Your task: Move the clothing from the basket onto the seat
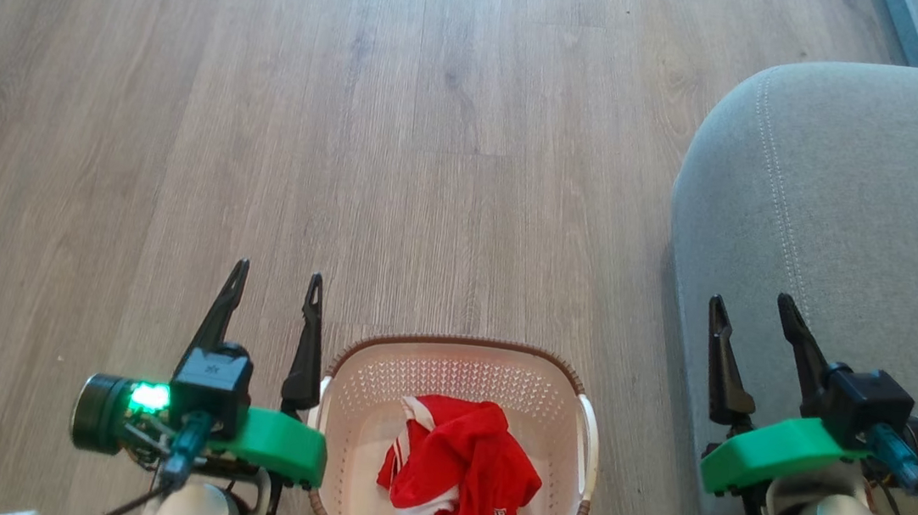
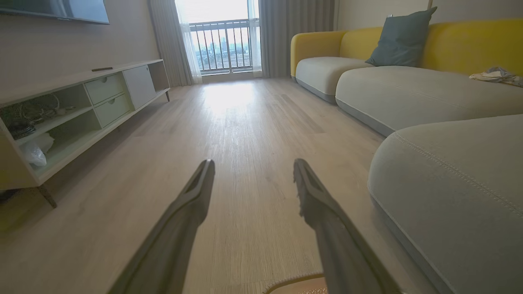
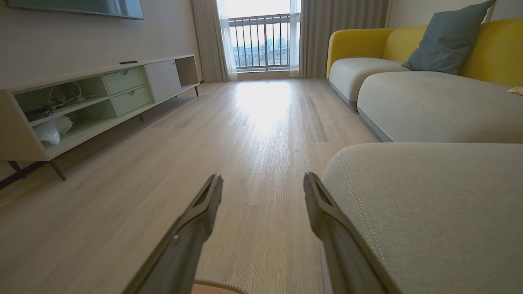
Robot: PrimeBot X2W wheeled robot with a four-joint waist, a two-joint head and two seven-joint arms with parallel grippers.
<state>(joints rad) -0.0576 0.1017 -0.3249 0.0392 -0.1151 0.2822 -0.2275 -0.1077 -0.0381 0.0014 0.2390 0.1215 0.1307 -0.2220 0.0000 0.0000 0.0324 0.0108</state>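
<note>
The red clothing point(image 1: 458, 471) with white stripes lies bunched in the cream basket point(image 1: 460, 368), which stands on the wood floor at the bottom middle of the head view. The grey seat point(image 1: 864, 215) with its pale stitched seam rises to the right of the basket, seen too as the seat point(image 2: 457, 179) and the seat point(image 3: 433, 196) in the wrist views. My left gripper point(image 1: 276, 281) hovers open just left of the basket, nothing between its fingers. My right gripper point(image 1: 750, 309) is open over the seat's left edge. A sliver of the basket's rim point(image 2: 294, 281) shows at the bottom of the left wrist view.
A low TV cabinet point(image 2: 81, 110) runs along the left wall. A yellow-backed sofa point(image 3: 408, 81) with a blue-grey cushion point(image 3: 447, 38) extends beyond the seat. A crumpled cloth point(image 2: 496, 75) lies on the sofa. Wood floor point(image 1: 406, 115) stretches ahead toward a balcony window.
</note>
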